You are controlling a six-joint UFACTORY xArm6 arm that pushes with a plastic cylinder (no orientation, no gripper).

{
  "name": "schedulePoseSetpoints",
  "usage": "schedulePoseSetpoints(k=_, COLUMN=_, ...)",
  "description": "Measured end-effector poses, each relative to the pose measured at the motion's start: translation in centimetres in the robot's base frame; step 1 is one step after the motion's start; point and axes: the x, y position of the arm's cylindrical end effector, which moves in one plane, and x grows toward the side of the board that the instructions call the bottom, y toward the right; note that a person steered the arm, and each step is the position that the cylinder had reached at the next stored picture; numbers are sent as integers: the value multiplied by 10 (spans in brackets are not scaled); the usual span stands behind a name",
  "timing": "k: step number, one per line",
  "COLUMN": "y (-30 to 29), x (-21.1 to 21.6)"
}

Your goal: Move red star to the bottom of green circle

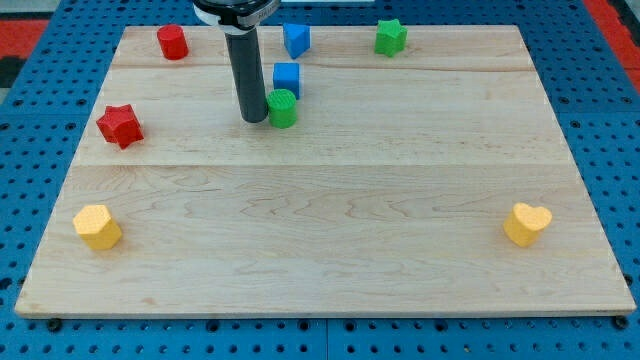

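The red star [120, 125] lies near the board's left edge, in the upper half of the view. The green circle [283, 108] sits at the upper middle, far to the star's right. My tip [253, 120] rests on the board just left of the green circle, close to it or touching it, and well to the right of the red star. The dark rod rises from the tip to the view's top.
A blue cube [287, 78] sits just above the green circle. Another blue block [296, 39], a red cylinder-like block [172, 42] and a green star [391, 37] line the top edge. A yellow block [97, 226] sits bottom left, a yellow heart [526, 224] bottom right.
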Motion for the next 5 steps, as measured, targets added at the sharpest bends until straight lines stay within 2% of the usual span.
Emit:
schedulePoseSetpoints(k=1, y=-26, x=17)
schedulePoseSetpoints(k=2, y=-52, x=67)
schedulePoseSetpoints(k=3, y=-133, x=79)
schedulePoseSetpoints(k=4, y=-220, x=72)
schedulePoseSetpoints(k=5, y=-222, x=63)
